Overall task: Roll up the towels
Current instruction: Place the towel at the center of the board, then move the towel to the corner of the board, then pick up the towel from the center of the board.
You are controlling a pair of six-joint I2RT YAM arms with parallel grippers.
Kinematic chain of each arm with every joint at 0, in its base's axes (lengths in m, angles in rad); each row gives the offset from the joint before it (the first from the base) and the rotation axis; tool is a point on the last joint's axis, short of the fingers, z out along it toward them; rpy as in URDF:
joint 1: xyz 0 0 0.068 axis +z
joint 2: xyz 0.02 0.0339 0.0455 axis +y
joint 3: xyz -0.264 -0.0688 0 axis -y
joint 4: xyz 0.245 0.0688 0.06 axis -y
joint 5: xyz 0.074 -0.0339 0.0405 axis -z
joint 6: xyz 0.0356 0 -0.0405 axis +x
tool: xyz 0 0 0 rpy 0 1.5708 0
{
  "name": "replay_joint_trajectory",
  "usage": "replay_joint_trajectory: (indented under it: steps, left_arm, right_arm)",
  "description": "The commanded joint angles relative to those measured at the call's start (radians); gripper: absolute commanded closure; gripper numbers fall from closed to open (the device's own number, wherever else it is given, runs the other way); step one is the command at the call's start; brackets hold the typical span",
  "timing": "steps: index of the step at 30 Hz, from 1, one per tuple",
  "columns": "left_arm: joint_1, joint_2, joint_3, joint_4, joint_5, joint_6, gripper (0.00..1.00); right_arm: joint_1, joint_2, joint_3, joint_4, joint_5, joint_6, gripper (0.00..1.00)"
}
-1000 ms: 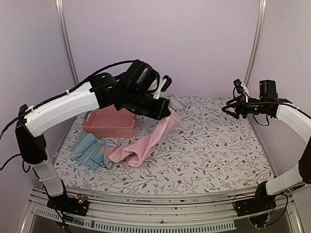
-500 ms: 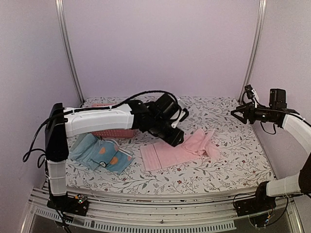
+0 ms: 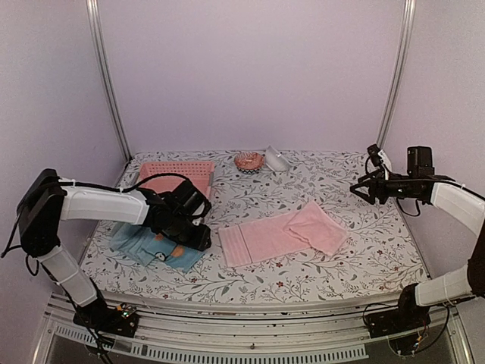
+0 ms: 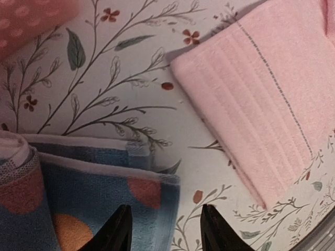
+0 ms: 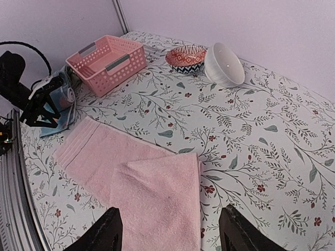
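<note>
While left gripper hovers over blue towel, right gripper raised, apart.

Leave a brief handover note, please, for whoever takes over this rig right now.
Left end effector: open, empty, low over the edge of the patterned blue towel.
Right end effector: open, empty, in the air at the right side of the table.
Pink towel: spread mid-table, its right end folded over.
Pale teal towel: bunched with the patterned one at front left.
Done: pink towel laid out.
Left: roll all three; none looks rolled.
</note>
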Motion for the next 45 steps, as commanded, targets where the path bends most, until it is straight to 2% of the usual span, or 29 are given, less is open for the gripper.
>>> replay_joint_trajectory:
  steps: [1, 9, 13, 17, 23, 29, 36, 40, 45]
  left_arm:
    - [0.092, -0.003, -0.090, 0.088, 0.042, 0.004, 0.53]
    - [0.211, -0.038, -0.160, -0.034, -0.068, -0.031, 0.53]
    - [0.235, -0.075, -0.194, -0.083, -0.103, -0.056, 0.53]
    - [0.235, -0.092, -0.160, -0.158, -0.137, -0.071, 0.52]
    - [0.142, -0.106, -0.024, -0.095, 0.003, 0.004, 0.54]
    - [0.067, 0.034, 0.085, 0.000, 0.082, -0.021, 0.58]
    - [0.000, 0.198, 0.182, 0.069, 0.041, -0.083, 0.49]
    - [-0.015, 0.262, 0.223, 0.079, 0.001, -0.101, 0.49]
    - [-0.018, 0.298, 0.251, 0.084, -0.051, -0.108, 0.54]
  right_arm:
    - [0.099, 0.047, 0.018, -0.069, 0.146, -0.101, 0.38]
    - [0.113, 0.237, 0.124, -0.217, 0.304, -0.134, 0.52]
    - [0.113, 0.319, 0.142, -0.250, 0.377, -0.117, 0.55]
    - [0.113, 0.378, 0.154, -0.284, 0.420, -0.102, 0.57]
    - [0.118, 0.424, 0.178, -0.329, 0.455, -0.105, 0.58]
    - [0.142, 0.446, 0.181, -0.350, 0.467, -0.107, 0.60]
    - [0.197, 0.478, 0.150, -0.337, 0.561, -0.129, 0.61]
    - [0.216, 0.507, 0.135, -0.322, 0.629, -0.131, 0.62]
    - [0.226, 0.540, 0.119, -0.316, 0.660, -0.139, 0.71]
